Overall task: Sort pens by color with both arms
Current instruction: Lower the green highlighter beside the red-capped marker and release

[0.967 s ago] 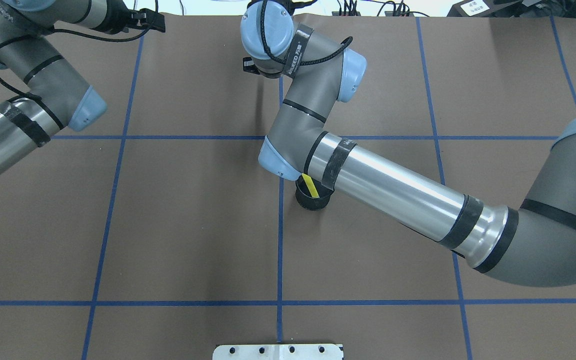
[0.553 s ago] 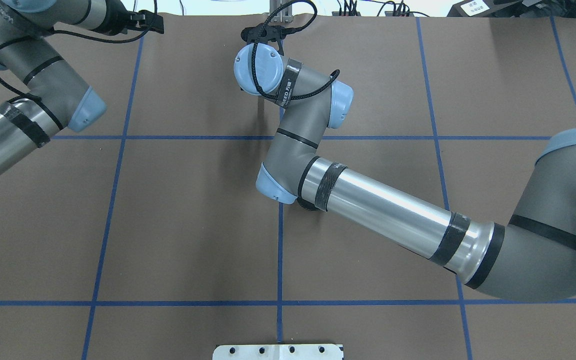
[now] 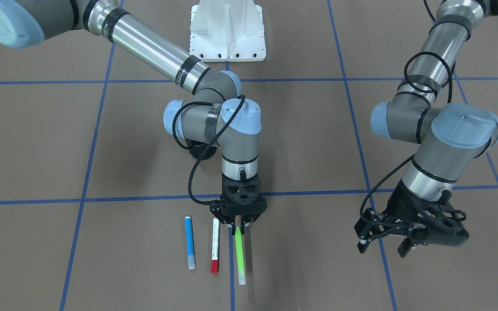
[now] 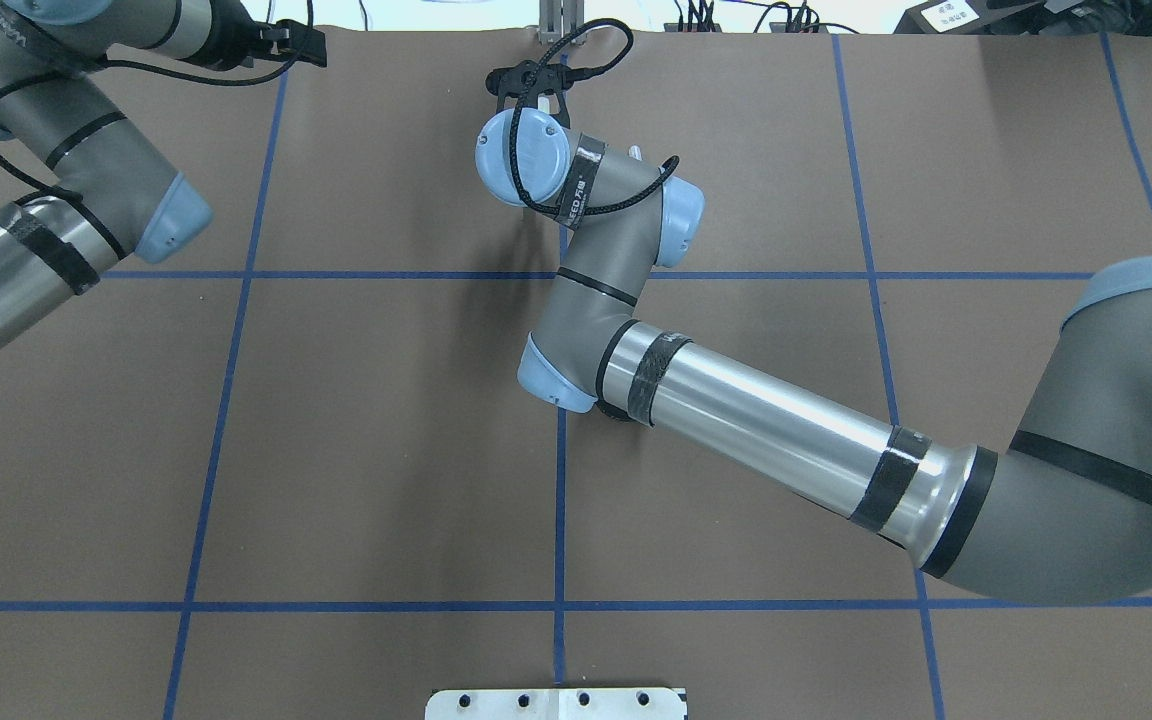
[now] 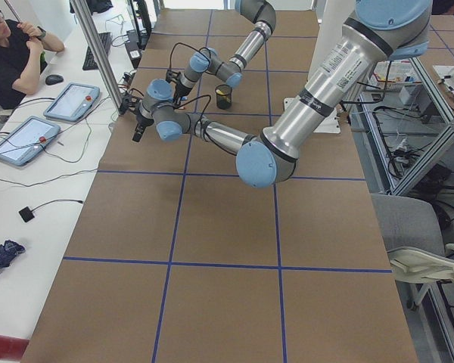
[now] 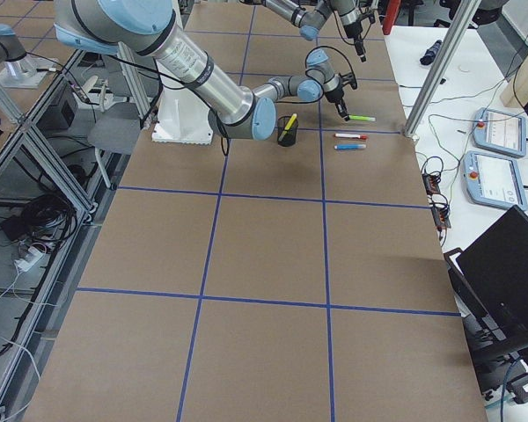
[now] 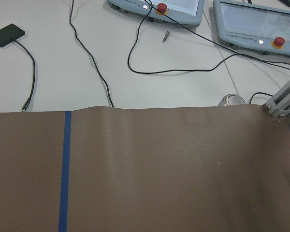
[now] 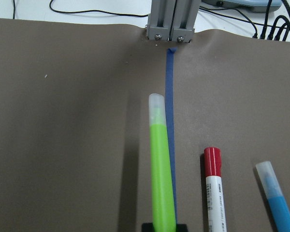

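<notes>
My right gripper (image 3: 238, 226) is shut on one end of the lime green pen (image 3: 240, 252), which points toward the table's far edge. It is held low over the brown mat; I cannot tell if it touches. In the right wrist view the green pen (image 8: 162, 169) runs up from the gripper (image 8: 163, 226). The white pen with the red cap (image 3: 215, 249) and the blue pen (image 3: 189, 247) lie parallel beside it. The yellow pen (image 6: 288, 123) stands in the black cup (image 6: 287, 132). My left gripper (image 3: 382, 249) hangs open and empty off to the side.
An aluminium post (image 8: 171, 19) stands at the mat's far edge, just beyond the green pen's tip. Cables and tablets (image 7: 157, 9) lie on the white desk past the edge. The white pedestal base (image 3: 227, 30) sits at the robot's side.
My right wrist has come down near the mat. Its forearm now covers the cup in the overhead view. The left arm has not moved.
</notes>
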Action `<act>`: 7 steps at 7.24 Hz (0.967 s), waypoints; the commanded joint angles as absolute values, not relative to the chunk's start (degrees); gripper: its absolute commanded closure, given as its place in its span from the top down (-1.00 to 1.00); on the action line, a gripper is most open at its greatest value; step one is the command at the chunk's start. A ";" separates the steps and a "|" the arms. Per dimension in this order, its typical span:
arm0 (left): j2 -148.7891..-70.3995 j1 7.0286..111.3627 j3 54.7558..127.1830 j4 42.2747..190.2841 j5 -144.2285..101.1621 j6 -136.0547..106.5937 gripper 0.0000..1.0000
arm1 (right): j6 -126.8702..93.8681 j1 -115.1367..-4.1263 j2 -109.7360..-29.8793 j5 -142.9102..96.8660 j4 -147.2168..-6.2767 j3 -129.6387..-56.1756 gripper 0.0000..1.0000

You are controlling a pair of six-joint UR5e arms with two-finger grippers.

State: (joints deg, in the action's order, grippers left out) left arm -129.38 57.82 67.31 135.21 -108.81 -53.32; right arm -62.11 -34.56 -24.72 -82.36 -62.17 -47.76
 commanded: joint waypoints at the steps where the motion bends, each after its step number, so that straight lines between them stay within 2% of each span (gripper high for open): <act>1: -129.46 57.83 67.24 135.18 -108.81 -53.35 1.00 | -61.35 -35.59 -24.26 -86.71 -61.96 -48.07 0.99; 4: -130.77 57.66 67.67 135.18 -108.98 -53.70 1.00 | -60.47 -43.21 -24.17 -102.58 -63.10 -53.24 0.99; 7: -133.85 56.78 68.02 134.65 -121.67 -53.26 1.00 | -59.60 -51.04 -24.61 -115.52 -77.37 -60.28 0.99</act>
State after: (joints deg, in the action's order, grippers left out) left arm -132.84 57.00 67.78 134.77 -115.71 -53.37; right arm -60.07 -47.71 -24.45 -109.74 -71.15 -57.66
